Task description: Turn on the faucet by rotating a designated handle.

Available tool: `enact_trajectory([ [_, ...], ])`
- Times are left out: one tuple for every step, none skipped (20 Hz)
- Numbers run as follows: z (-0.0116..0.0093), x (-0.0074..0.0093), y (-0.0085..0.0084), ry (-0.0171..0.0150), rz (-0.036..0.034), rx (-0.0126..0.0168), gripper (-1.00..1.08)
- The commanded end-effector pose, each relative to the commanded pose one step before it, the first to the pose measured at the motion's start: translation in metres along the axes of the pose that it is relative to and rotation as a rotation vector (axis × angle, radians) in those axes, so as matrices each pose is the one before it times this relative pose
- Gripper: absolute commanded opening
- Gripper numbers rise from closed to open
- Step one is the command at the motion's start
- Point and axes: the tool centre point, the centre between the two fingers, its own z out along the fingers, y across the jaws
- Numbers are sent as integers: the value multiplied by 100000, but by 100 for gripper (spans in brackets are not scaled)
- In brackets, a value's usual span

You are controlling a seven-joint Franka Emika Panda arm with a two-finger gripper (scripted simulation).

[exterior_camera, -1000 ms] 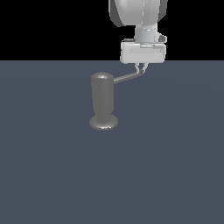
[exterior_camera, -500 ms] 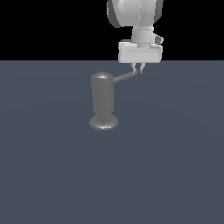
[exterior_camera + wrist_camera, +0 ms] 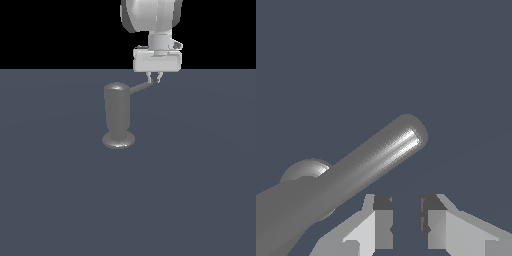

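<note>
The grey faucet [image 3: 118, 116] stands upright on the dark floor [image 3: 60, 200], its handle [image 3: 140, 88] sticks out to the exterior view's right, and the gripper [image 3: 155, 79] hangs just above the handle's tip, fingers [image 3: 378, 220] a little apart and holding nothing.

Grey faucet [image 3: 118, 117] upright on disc foot; handle [image 3: 140, 88] angled sideways.

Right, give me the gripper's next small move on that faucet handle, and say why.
Probably push sideways against the handle tip. The gripper hangs right at the rod's free end, jaws only narrowly apart, and in the wrist view the rod lies beside the fingers, not between them.
</note>
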Motion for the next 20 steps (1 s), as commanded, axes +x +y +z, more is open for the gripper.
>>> enact_trajectory([
  [1106, 430, -27, -627, 199, 118, -100],
  [27, 143, 13, -39, 57, -4, -100],
  [0, 146, -26, 0, 0, 0, -100],
  [27, 137, 14, -39, 57, -4, -100],
  [0, 141, -25, 0, 0, 0, -100],
  [0, 138, -24, 0, 0, 0, -100],
  [27, 129, 16, -39, 57, -4, -100],
  [0, 132, -23, 0, 0, 0, -100],
  [27, 123, 17, -39, 57, -4, -100],
  [0, 127, -22, 0, 0, 0, -100],
  [27, 117, 18, -39, 57, -4, -100],
  [0, 121, -21, 0, 0, 0, -100],
  [0, 118, -21, 0, 0, 0, -100],
  [27, 109, 20, -39, 57, -4, -100],
  [0, 112, -20, 0, 0, 0, -100],
  [0, 110, -19, 0, 0, 0, -100],
  [27, 100, 22, -39, 57, -5, -100],
  [0, 104, -18, 0, 0, 0, -100],
  [0, 101, -18, 0, 0, 0, -100],
  [27, 92, 24, -39, 57, -5, -100],
])
